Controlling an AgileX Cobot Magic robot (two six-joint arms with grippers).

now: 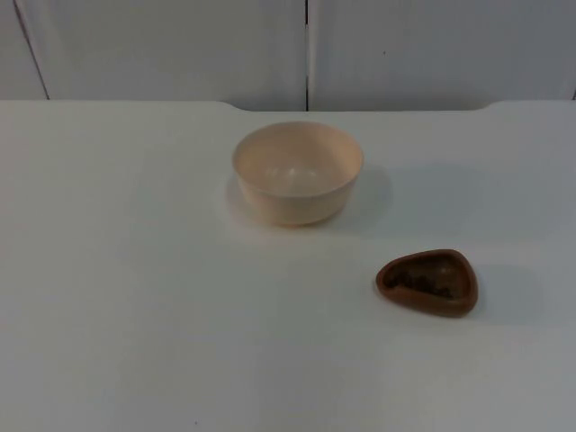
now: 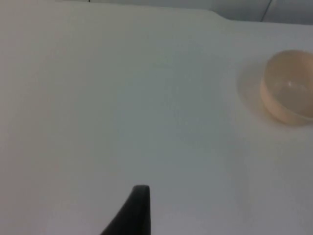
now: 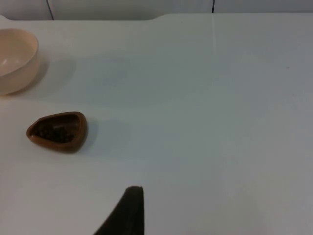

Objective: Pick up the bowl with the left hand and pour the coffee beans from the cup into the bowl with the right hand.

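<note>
Nothing grabbed yet: cream bowl [image 1: 298, 172] and brown bean cup [image 1: 428, 282] sit apart on surface [image 1: 135, 297]. Can't tell either gripper's state. Next, my left goes for bowl.

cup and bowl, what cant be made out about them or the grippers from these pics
- Cup: the dark beans inside are too small to count in the top and right wrist views.
- Bowl: cut off by the picture edge in both wrist views; the top view shows it empty.
- Left gripper and right gripper: one black fingertip each at the frame edge, so open or shut cannot be told from these pics.
</note>
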